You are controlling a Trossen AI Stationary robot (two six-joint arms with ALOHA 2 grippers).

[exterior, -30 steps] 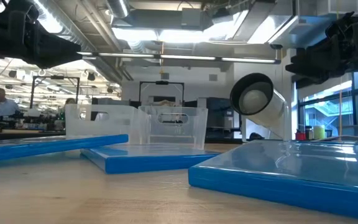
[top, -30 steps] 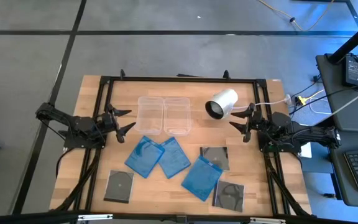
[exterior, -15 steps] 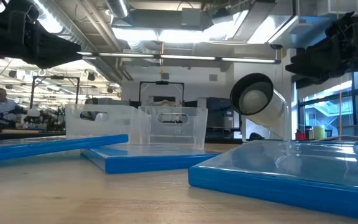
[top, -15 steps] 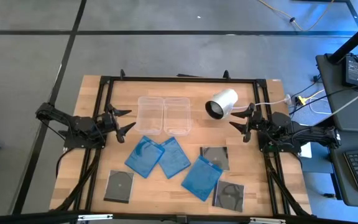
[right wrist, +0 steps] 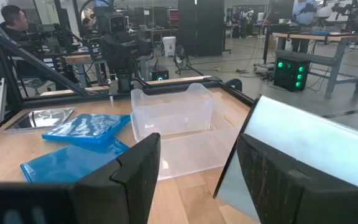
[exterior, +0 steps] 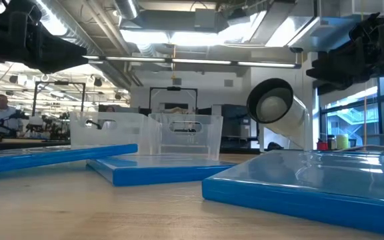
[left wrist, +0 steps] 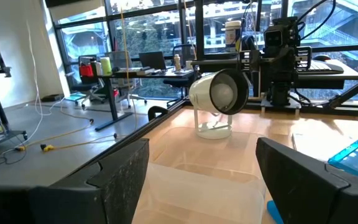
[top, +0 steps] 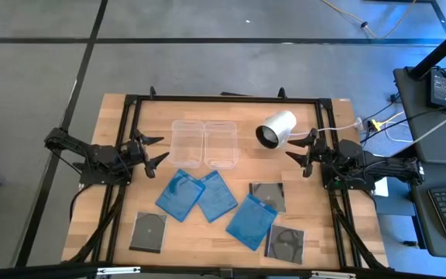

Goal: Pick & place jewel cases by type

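Note:
Three blue jewel cases [top: 180,193] [top: 217,195] [top: 251,221] and three dark ones showing a disc [top: 149,231] [top: 268,196] [top: 285,242] lie flat on the near half of the wooden table. The two left blue cases overlap at their edges. My left gripper [top: 155,150] stands open at the table's left side, level and above the table, pointing toward the middle. My right gripper [top: 299,154] stands open at the right side, facing it. Nothing is between either pair of fingers [left wrist: 129,180] [right wrist: 138,171].
Two clear plastic tubs [top: 186,143] [top: 221,144] stand side by side at the middle of the table, beyond the cases. A white cylinder with a dark end [top: 276,129] stands at the far right, close to my right gripper. A black frame [top: 223,98] runs around the table.

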